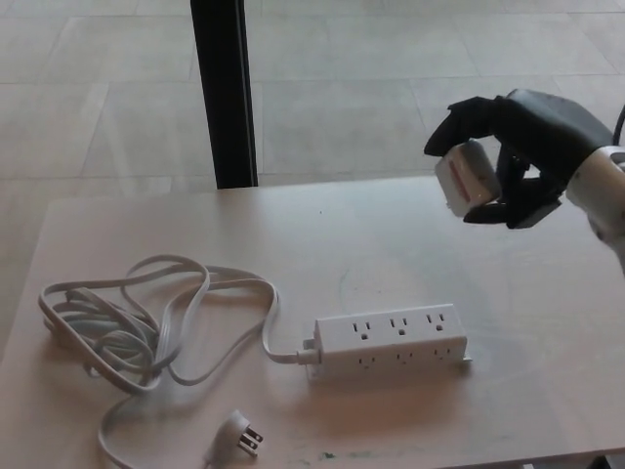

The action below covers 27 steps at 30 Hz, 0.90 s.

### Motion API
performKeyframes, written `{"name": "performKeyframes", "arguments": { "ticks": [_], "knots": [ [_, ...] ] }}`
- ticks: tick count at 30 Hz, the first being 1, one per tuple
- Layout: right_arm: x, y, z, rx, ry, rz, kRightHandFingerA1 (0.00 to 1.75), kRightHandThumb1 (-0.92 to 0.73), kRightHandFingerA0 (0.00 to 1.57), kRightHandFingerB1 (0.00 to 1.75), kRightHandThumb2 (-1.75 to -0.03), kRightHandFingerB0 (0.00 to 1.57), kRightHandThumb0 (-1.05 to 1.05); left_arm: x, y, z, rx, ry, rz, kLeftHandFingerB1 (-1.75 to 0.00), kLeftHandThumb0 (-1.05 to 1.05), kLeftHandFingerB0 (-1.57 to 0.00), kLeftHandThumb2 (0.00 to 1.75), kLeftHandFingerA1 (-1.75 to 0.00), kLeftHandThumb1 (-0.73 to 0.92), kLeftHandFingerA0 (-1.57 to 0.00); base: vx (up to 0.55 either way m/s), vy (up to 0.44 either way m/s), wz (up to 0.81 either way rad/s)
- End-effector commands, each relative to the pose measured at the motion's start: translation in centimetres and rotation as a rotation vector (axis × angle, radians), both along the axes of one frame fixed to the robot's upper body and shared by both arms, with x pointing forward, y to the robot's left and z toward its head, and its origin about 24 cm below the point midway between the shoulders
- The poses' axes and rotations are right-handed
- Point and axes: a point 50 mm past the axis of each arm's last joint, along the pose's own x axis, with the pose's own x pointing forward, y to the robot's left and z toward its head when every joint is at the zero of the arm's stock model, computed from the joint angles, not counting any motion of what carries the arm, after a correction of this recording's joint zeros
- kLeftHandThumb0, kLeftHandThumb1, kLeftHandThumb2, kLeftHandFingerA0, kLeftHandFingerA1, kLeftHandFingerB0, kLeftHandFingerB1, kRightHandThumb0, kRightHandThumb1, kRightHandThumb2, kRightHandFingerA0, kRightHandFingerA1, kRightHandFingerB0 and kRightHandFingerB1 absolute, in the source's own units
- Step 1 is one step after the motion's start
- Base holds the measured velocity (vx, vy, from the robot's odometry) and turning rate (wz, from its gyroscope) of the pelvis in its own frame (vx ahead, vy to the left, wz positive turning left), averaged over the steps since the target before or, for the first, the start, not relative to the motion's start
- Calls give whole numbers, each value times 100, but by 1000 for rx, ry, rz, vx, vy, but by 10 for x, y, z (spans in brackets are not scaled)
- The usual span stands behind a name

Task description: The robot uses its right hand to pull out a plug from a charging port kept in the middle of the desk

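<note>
no readable text, faint red mark on the white plug (467,179), illegible

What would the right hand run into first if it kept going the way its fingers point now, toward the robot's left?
Nothing, as far as this view shows. The right hand, shut on the white plug, is raised above the desk, with the power strip lower down. Depth is uncertain.

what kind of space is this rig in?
Probably a lab or office by a big window: a plain desk with a power strip, a black window post behind it, and paving beyond the glass.
</note>
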Motion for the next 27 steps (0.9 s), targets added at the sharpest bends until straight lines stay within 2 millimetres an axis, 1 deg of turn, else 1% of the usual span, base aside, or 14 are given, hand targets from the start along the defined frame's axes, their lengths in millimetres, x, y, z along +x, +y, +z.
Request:
{"name": "performKeyframes", "arguments": {
  "ticks": [1, 3, 9, 14, 15, 17, 19, 20, 21, 22, 24, 25, 26, 27],
  "knots": [
    [-8, -35, -9, -113, 18, -20, 107, -48, 97, 75, -72, 95, -16, -2, 4, 4, 2, -28, 22, -65, -101, -60, 64, -77, 77, -74, 0, 0, 0],
    [-9, -44, -15, -166, 41, -63, 95, -49, 92, 71, -58, 88, -20, -2, 5, 4, 1, -32, 18, -64, -101, -59, 65, -77, 77, -74, 0, 0, 0],
    [-17, -63, -46, -286, 78, -76, 81, -49, 91, 67, -53, 89, -23, -1, 6, 6, -2, -38, 12, -64, -100, -59, 64, -75, 78, -71, 0, 0, 0],
    [-21, -63, -68, -400, 112, -52, 97, -52, 90, 70, -57, 86, -23, 0, 7, 7, -9, -63, 34, -64, -100, -61, 64, -76, 77, -73, 0, 0, 0],
    [-23, -64, -79, -442, 149, -67, 115, -53, 86, 68, -59, 85, -21, 2, 7, 8, -11, -62, 27, -64, -102, -61, 64, -77, 77, -73, 0, 0, 0],
    [-27, -61, -91, -459, 174, -46, 109, -52, 90, 69, -63, 86, -19, 3, 6, 8, -11, -55, 14, -65, -100, -60, 64, -75, 78, -75, 0, 0, 0],
    [-27, -58, -96, -477, 185, -48, 127, -50, 91, 72, -64, 86, -18, 3, 6, 8, -18, -59, 19, -64, -100, -60, 64, -77, 77, -74, 0, 0, 0],
    [-28, -55, -99, -516, 188, -33, 111, -40, 96, 79, -83, 80, -26, 4, 6, 8, -16, -57, 19, -64, -100, -61, 64, -76, 77, -73, 0, 0, 0],
    [-28, -54, -100, -536, 197, -24, 111, -40, 96, 79, -83, 80, -26, 4, 6, 8, -15, -56, 19, -64, -100, -61, 64, -76, 77, -73, 0, 0, 0],
    [-29, -51, -102, -565, 195, -7, 136, -53, 87, 75, -63, 85, -17, 4, 6, 8, -10, -54, 18, -63, -100, -61, 64, -75, 77, -74, 0, 0, 0],
    [-29, -50, -104, -591, 196, 7, 141, -54, 85, 80, -65, 84, -16, 3, 6, 8, -7, -57, 8, -63, -100, -61, 64, -75, 78, -72, 0, 0, 0],
    [-31, -47, -112, -625, 198, 5, 163, -52, 82, 104, -67, 83, -13, 3, 6, 8, -13, -64, 18, -63, -100, -63, 64, -76, 76, -73, 0, 0, 0],
    [-31, -47, -113, -630, 197, 5, 163, -52, 82, 104, -67, 83, -13, 3, 6, 8, -14, -65, 19, -63, -100, -63, 64, -76, 76, -73, 0, 0, 0],
    [-32, -46, -114, -646, 193, 9, 169, -50, 82, 111, -66, 82, -15, 3, 6, 8, -15, -64, 21, -64, -100, -58, 109, -78, 54, -74, 0, 0, 0]
  ]
}}
